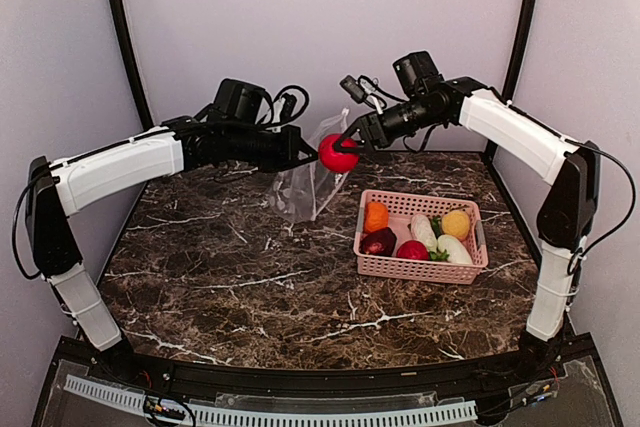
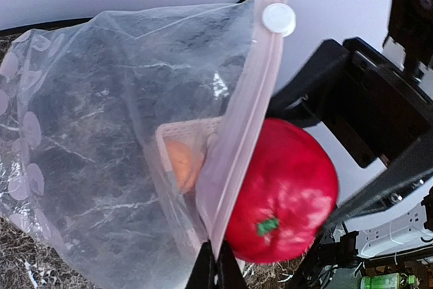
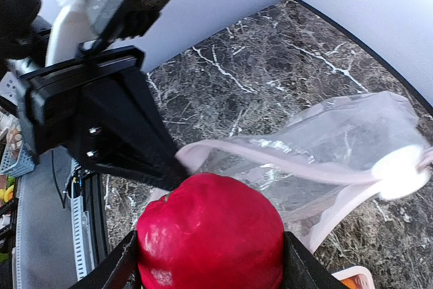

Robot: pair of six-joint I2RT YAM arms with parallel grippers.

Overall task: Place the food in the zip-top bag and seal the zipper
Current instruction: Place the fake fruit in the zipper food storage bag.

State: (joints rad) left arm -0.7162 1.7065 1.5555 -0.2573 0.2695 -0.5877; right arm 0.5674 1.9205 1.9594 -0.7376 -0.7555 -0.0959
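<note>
Left wrist view: the zip-top bag [image 2: 101, 133] is hung above the counter [image 1: 250, 267] by its zipper [image 2: 237, 133], pinched in the pressed-together left pincer [image 2: 215, 270]; a red toy tomato [image 2: 284, 191] is gripped by the right pincer [image 1: 348, 140] just beside the strip. Released there, it could be dropped outside the narrow mouth.

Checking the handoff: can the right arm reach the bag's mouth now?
Likely yes: the right gripper, holding the red tomato, is beside the zipper; the left gripper holds the zip-top bag up, nothing between.
</note>
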